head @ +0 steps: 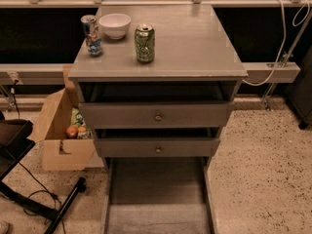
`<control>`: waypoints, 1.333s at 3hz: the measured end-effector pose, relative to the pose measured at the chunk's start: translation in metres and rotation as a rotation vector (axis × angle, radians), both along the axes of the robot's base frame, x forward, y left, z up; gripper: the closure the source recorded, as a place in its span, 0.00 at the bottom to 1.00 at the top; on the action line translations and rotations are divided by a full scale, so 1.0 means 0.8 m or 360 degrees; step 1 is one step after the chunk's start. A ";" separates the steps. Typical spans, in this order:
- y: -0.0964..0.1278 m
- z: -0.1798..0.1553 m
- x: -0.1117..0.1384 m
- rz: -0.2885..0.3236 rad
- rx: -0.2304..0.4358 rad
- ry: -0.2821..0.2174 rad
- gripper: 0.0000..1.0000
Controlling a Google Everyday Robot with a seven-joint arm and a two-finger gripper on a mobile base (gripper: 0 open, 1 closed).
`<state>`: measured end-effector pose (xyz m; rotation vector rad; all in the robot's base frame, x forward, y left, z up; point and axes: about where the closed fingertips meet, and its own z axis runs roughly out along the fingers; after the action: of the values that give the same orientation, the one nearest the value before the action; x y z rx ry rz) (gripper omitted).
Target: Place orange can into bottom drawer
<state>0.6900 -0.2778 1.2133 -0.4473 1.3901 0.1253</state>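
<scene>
Hand is out of view, so its grip cannot be told; bottom drawer [158, 189] stands pulled open; green can [145, 43] sits on the table [195, 48].

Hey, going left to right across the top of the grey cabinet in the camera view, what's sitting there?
Blue-and-silver patterned can → white round bowl → green drink can. The gripper is out of view, and so is the orange can.

Two cans [145, 43] [91, 34], one bowl [115, 25], three drawers [156, 115] [156, 147] [158, 199].
</scene>
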 end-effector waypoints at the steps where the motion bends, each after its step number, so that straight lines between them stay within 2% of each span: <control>1: -0.016 -0.080 -0.021 0.0008 0.0144 0.0045 1.00; 2: -0.024 -0.336 -0.043 0.0155 0.0272 0.0345 1.00; 3: -0.002 -0.515 -0.094 0.0273 0.0322 0.0555 1.00; 4: 0.022 -0.655 -0.133 0.0344 0.0313 0.0753 1.00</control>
<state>0.5832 -0.2602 0.6891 -0.4174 1.7680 0.5693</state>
